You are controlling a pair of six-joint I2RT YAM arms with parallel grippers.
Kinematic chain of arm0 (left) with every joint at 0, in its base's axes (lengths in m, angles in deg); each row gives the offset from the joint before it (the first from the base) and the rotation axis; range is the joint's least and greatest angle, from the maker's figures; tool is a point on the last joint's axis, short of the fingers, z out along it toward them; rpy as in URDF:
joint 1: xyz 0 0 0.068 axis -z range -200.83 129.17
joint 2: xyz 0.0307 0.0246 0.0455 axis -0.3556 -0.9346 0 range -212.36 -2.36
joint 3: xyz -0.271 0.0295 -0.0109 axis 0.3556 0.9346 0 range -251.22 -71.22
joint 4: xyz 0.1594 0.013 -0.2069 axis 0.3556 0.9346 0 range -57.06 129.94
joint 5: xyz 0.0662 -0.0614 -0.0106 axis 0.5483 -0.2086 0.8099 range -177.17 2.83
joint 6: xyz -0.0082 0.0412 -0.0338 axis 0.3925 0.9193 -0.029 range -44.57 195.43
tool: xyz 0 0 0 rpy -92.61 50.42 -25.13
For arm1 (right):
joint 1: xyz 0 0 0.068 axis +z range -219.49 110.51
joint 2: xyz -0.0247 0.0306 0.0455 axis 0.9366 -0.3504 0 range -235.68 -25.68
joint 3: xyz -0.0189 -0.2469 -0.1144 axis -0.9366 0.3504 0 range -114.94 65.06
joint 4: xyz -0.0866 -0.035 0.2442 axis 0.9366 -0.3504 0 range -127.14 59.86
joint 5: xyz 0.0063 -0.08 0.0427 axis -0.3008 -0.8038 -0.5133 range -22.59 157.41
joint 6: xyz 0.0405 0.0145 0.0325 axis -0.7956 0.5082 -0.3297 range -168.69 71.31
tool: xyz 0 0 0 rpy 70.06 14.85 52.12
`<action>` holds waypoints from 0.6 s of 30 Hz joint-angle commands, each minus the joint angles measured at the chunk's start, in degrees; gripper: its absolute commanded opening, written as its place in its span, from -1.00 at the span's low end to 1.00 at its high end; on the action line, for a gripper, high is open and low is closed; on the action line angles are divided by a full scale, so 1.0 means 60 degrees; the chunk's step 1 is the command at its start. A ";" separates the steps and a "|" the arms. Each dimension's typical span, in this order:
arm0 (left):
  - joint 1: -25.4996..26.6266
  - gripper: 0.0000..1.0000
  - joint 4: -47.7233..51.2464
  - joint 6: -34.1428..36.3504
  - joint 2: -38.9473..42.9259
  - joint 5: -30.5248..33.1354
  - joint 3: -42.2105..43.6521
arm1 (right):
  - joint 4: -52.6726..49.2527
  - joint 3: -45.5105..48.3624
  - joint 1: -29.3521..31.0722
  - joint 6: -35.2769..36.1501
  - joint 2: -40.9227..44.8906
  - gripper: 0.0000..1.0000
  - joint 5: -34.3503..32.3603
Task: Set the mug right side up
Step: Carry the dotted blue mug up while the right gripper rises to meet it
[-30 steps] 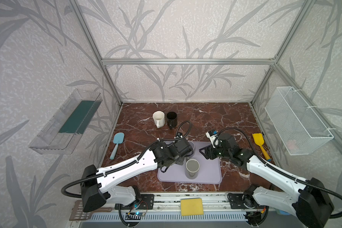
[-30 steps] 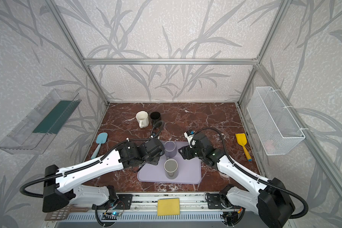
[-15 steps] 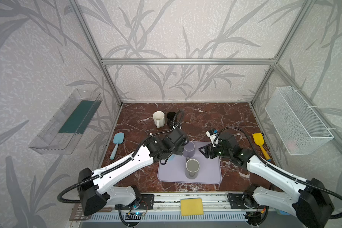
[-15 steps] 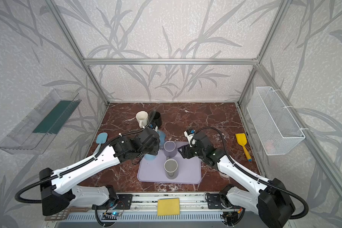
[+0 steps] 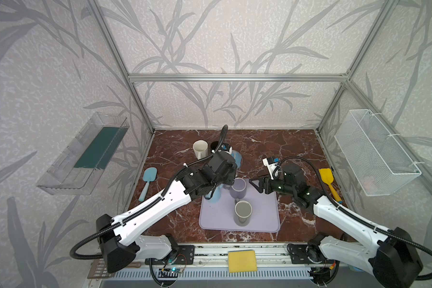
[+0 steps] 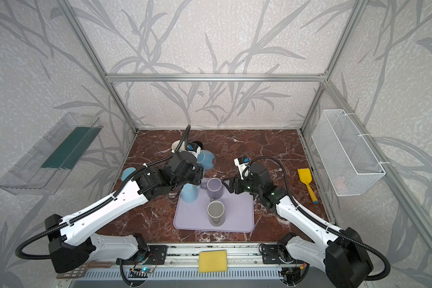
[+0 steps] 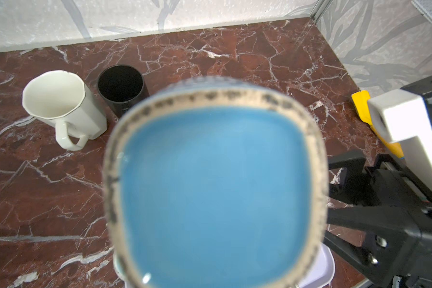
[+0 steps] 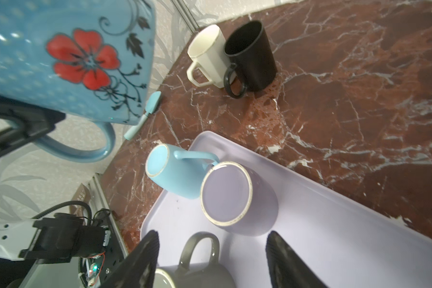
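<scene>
left fingers (image 8: 23, 119) are closed narrow on the handle of the floral blue mug (image 8: 68, 62), held clear of the bench (image 5: 284, 149), just behind the lilac tray (image 8: 334, 237). right fingers (image 8: 145, 259) stand wide and empty over that tray.

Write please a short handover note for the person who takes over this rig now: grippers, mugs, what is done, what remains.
Left gripper: shut on the handle of the floral blue mug, held in the air, roughly on its side, base toward the left wrist camera.
Right gripper: open, empty, over the tray beside the purple mug.
Tray: purple mug bottom up, light blue mug bottom up at its edge; grey mug, way up unclear.
White mug and black mug: upright at the back.
Done: floral mug lifted.
Left: finish the turn, set it down upright.
</scene>
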 commanded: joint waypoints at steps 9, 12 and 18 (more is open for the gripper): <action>-0.0464 -1.00 -0.2153 0.0531 0.0507 -0.1053 -0.0433 | 0.3677 0.0199 -0.0827 -0.2246 -0.0430 0.38 0.1780; -0.0572 -1.00 -0.2600 0.0542 0.0559 -0.1411 -0.0374 | 0.4426 0.0177 -0.0916 -0.2684 -0.0557 0.39 0.2001; -0.0855 -1.00 -0.3435 0.0343 0.0681 -0.2238 -0.0211 | 0.5518 0.0109 -0.1010 -0.3304 -0.0792 0.39 0.2355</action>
